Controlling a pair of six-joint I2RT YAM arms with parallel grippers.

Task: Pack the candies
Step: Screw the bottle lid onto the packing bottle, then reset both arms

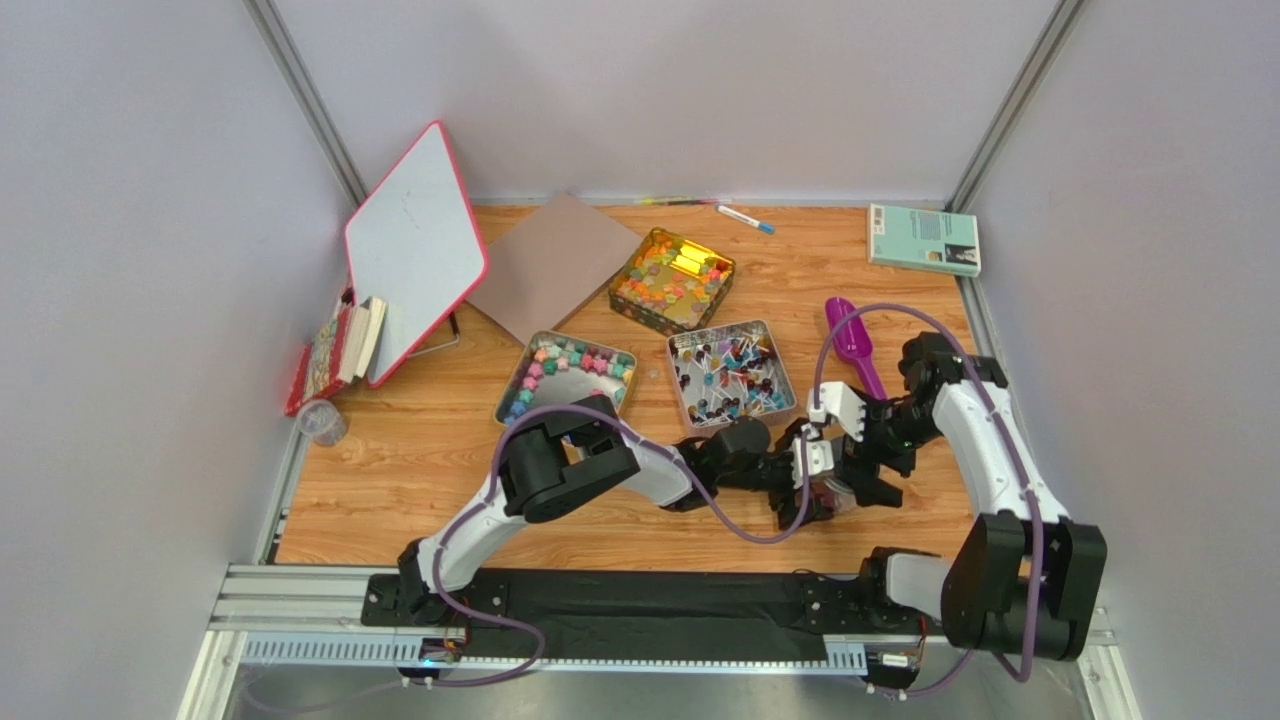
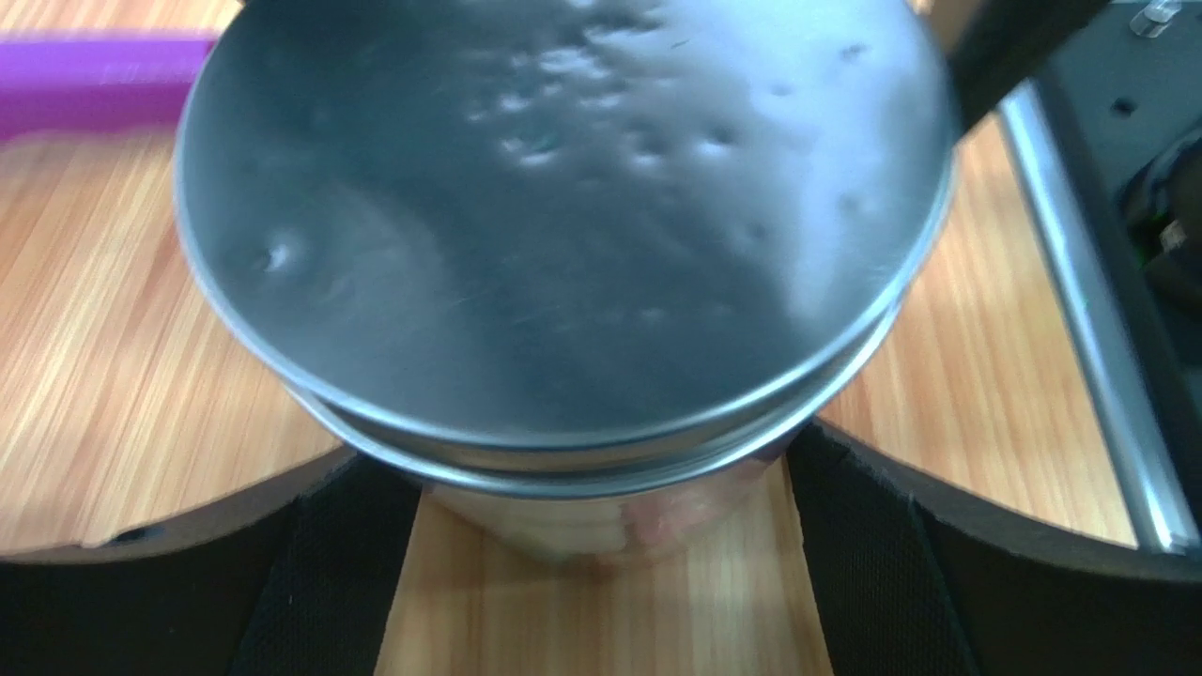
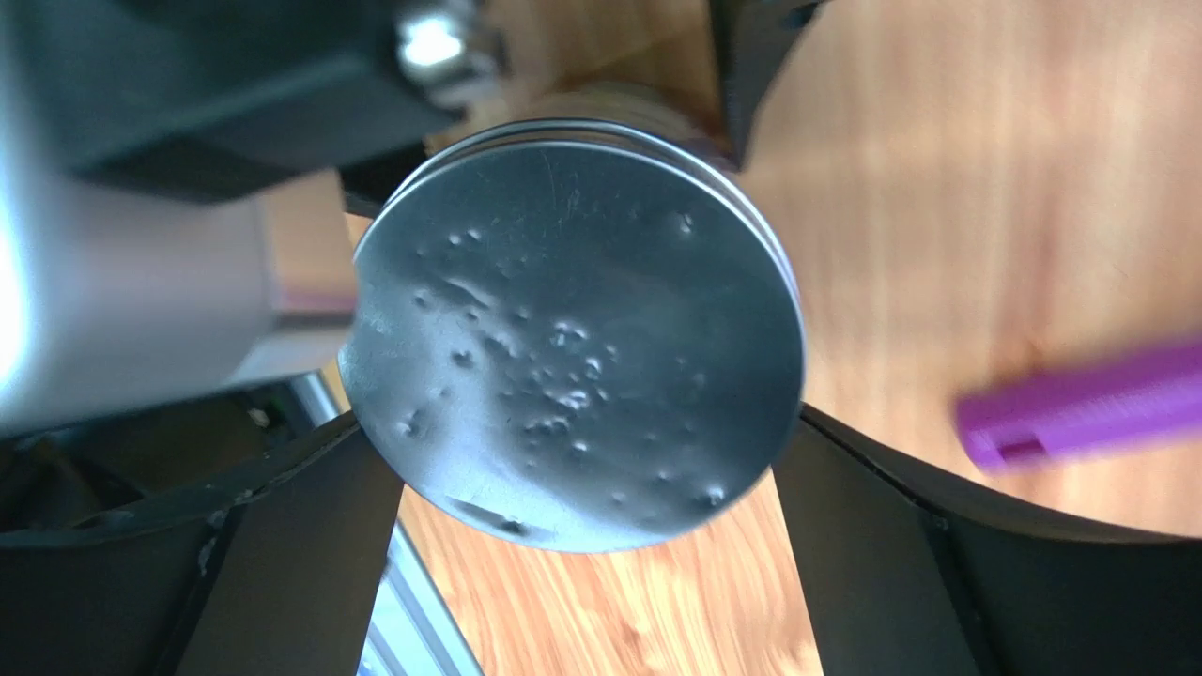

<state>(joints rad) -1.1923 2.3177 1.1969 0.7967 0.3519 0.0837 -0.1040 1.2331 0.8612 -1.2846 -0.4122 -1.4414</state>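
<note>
1. The candies sit mid-table on the wooden table (image 1: 391, 480), sorted into three open tins (image 1: 514, 378). The pastel candies (image 1: 567, 368) are pink, green and blue lumps in the left tin. The wrapped candies (image 1: 732, 372) are blue, red and white pieces in the tin to its right. The glossy orange-yellow candies (image 1: 672, 275) are in the tin behind those two.
2. Closer to the arm bases, both grippers meet at a glass jar (image 2: 607, 533) with a dull, dented metal lid (image 3: 579, 331) on top. Something pale and pinkish shows through the glass under the lid, but it's too blurry to call.
3. On the left gripper (image 2: 604, 479), the fingers are spread wide on either side of the jar body. They look right up against it, and I honestly can't tell if they're squeezing or just sitting beside it.
4. The right gripper (image 3: 581, 423) points down over the lid with its fingers wide apart, straddling it. It has no grip on anything.
5. A purple scoop (image 1: 851, 338) lies just right of the wrapped tin.
6. For writing, the teal book (image 1: 923, 237) in the back right corner has print on its cover, too small to read.
</note>
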